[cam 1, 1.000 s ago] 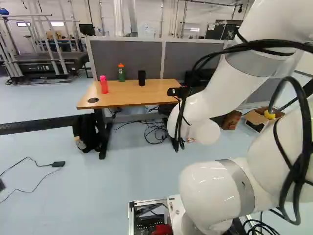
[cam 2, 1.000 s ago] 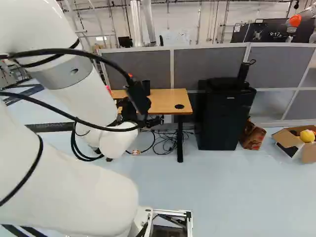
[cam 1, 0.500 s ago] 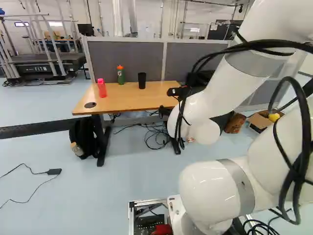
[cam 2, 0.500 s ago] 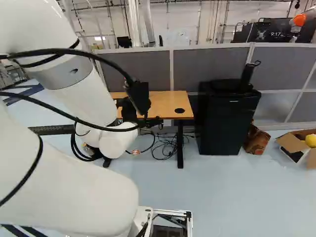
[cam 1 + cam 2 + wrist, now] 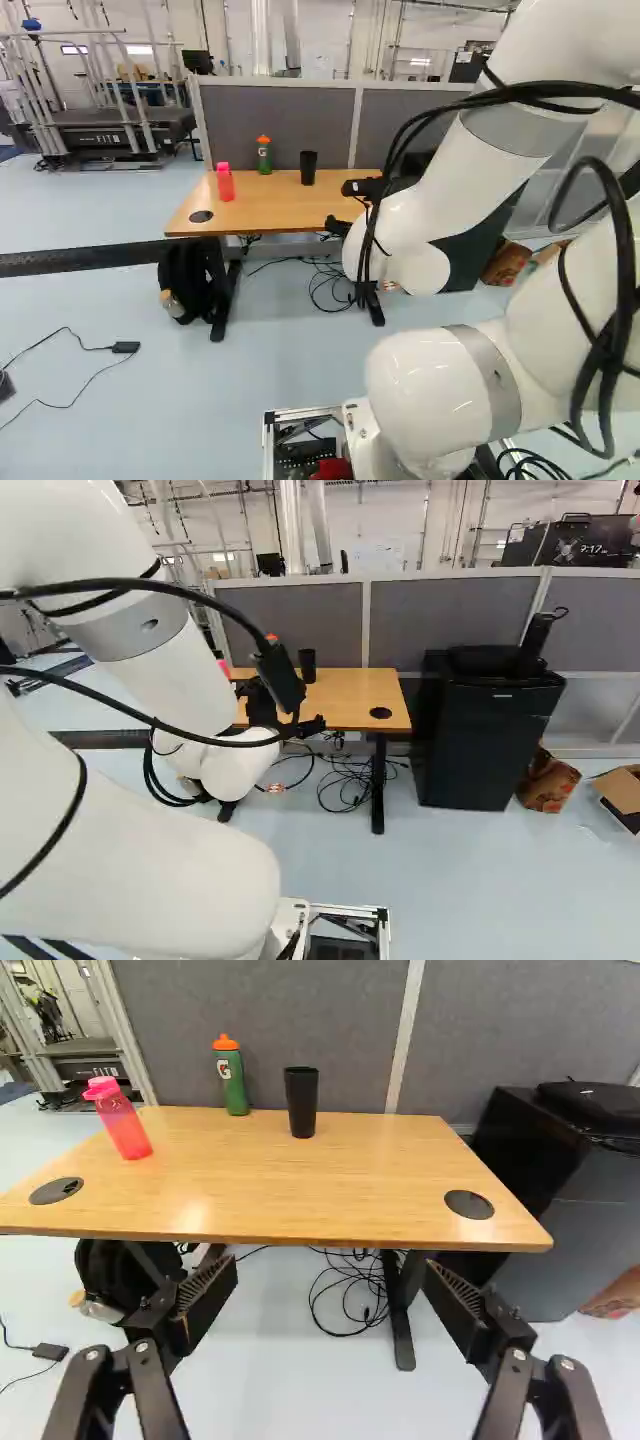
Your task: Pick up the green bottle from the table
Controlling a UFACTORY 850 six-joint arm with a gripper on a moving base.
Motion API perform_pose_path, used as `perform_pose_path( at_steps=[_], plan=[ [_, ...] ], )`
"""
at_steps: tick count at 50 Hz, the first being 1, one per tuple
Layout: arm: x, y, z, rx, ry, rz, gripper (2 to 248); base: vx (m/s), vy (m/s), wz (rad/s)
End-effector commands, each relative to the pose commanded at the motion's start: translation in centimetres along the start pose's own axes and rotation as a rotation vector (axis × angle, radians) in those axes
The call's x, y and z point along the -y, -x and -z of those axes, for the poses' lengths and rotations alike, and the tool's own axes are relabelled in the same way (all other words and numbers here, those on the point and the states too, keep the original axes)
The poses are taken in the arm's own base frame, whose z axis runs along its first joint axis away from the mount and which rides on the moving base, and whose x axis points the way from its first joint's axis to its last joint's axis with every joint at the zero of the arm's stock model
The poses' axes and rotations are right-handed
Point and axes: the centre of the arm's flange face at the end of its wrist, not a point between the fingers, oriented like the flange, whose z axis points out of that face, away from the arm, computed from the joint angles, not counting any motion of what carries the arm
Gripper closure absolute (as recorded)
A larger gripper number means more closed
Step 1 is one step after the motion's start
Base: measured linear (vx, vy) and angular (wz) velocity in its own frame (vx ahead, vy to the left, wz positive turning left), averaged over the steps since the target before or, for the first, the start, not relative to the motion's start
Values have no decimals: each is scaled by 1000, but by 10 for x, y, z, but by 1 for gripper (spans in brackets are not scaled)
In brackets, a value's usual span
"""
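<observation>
The green bottle [image 5: 264, 155] with an orange cap stands upright near the back edge of the wooden table [image 5: 270, 212]. My gripper [image 5: 341, 227] shows partly past the wrist in the left base view, most of it hidden by the arm. In the wrist view, the gripper [image 5: 330, 1302] is wide open with nothing between its fingers, in front of the table's near edge. Farther ahead, across the tabletop [image 5: 340, 1185], the green bottle [image 5: 232, 1078] stands apart from the fingers.
A pink bottle [image 5: 122, 1120] and a black cup [image 5: 301, 1100] flank the green bottle on the table. Grey partitions [image 5: 420, 625] rise behind it. A black cabinet [image 5: 487, 735] stands beside the table; a backpack [image 5: 190, 278] and cables [image 5: 352, 780] lie below.
The base has moved ahead and lately turned left, so the table looks nearer and has shifted rightward in both base views. The arm holds its pose against its joint.
</observation>
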Motion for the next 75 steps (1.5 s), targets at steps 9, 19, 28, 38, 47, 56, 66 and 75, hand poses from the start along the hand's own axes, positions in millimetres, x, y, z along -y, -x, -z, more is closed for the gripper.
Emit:
perform_pose_path(
  at_steps=[9, 19, 28, 38, 47, 56, 66, 75],
  plan=[
    [0, 0, 0, 0, 0, 0, 3, 102, 59, 163],
    [0, 0, 0, 0, 0, 0, 3, 104, 61, 167],
    [0, 0, 0, 0, 0, 0, 3, 103, 57, 162],
    [0, 0, 0, 0, 0, 0, 3, 103, 60, 162],
    [0, 0, 0, 0, 0, 0, 3, 150, 64, 112],
    [0, 0, 0, 0, 0, 0, 3, 165, 48, 8],
    [0, 0, 0, 0, 0, 0, 3, 165, 42, -6],
    [0, 0, 0, 0, 0, 0, 3, 169, 47, -5]
  ],
)
